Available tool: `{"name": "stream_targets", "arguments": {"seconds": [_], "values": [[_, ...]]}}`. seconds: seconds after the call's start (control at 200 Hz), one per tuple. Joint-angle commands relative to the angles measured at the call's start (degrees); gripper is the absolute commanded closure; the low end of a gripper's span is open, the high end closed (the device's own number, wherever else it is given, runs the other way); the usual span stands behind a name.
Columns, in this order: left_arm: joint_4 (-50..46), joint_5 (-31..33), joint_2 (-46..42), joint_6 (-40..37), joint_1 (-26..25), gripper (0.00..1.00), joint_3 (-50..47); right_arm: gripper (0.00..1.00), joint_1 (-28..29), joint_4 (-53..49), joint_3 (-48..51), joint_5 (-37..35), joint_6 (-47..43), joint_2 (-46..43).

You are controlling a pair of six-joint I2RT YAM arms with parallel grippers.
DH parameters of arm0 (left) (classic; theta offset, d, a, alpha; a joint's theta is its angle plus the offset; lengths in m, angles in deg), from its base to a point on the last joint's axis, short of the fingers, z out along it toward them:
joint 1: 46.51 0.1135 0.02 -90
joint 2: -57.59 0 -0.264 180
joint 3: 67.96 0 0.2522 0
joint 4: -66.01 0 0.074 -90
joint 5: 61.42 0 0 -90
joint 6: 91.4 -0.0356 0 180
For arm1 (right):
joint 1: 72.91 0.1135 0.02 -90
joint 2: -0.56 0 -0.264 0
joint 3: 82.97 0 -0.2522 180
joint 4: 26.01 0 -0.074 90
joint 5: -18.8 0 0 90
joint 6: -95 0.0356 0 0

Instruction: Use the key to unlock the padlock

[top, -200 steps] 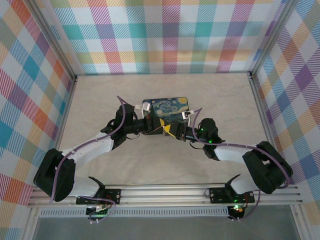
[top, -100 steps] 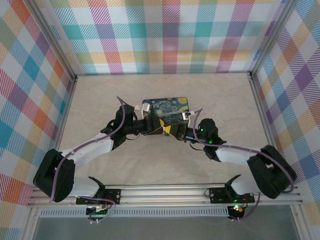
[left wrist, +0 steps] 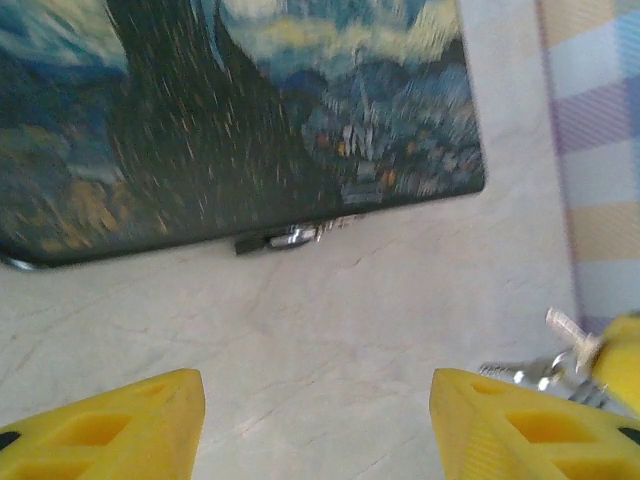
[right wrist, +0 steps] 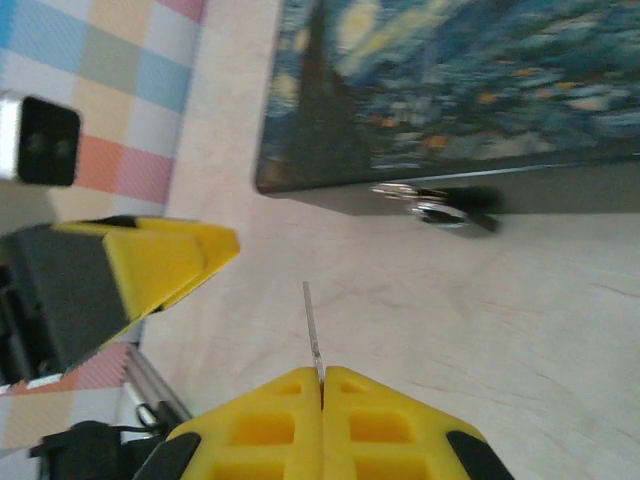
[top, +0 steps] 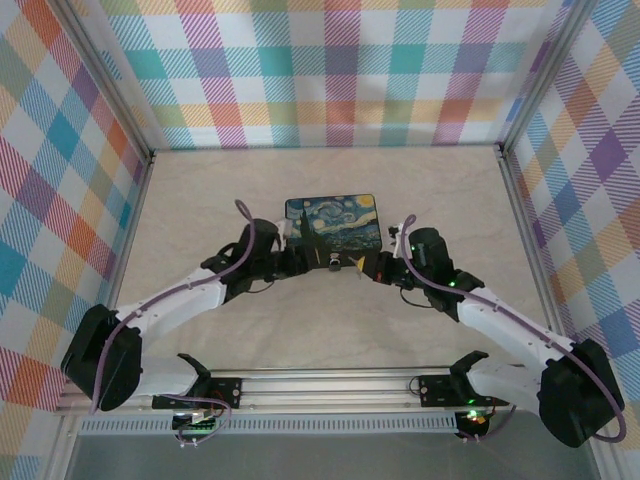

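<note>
Key [right wrist: 312, 330] sits pinched in the closed right end effector [right wrist: 322, 374], blade poking out, mid-worktop [top: 200, 200], just near of the painted box [top: 332, 218]. Padlock [right wrist: 432, 207] hangs on the box's near wall. Left end effector [left wrist: 316, 400] gapes wide, empty.

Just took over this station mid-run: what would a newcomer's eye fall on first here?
The black box with the starry-night lid sits mid-table, a small silvery padlock at its near edge. In front, the right claw is shut on the key, a thin blade pointing toward the box; the left claw stands open opposite it.
</note>
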State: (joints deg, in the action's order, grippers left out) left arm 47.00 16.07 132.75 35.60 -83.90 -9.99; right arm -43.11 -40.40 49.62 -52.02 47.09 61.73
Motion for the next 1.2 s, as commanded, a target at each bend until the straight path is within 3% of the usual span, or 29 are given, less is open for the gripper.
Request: {"name": "stream_targets", "arguments": {"seconds": [0.0,0.125,0.335,0.69,1.1,1.195], "values": [[-2.2,9.2,4.1,-1.9,-5.0,0.38,1.7,1.0,-2.3,-5.6,-0.5,0.1,-5.1,-1.8],[-0.3,15.4,10.3,-0.9,-9.1,0.38,4.1,1.0,-4.0,-7.8,-1.3,0.5,-6.8,-3.0],[4.1,21.0,18.6,-0.9,-11.8,0.36,8.9,1.0,-8.4,-11.9,-1.3,1.7,-8.4,-5.2],[0.8,34.6,32.8,2.0,-15.8,0.38,19.0,1.0,-12.3,-14.7,-1.9,4.6,-10.1,-8.5],[-0.7,40.6,37.6,2.3,-16.0,0.45,23.1,1.0,-12.5,-13.6,2.1,8.0,-9.5,-10.5],[-1.6,41.7,38.4,2.0,-16.0,0.52,24.2,1.0,-12.5,-13.0,2.5,8.6,-9.1,-10.3]]}}
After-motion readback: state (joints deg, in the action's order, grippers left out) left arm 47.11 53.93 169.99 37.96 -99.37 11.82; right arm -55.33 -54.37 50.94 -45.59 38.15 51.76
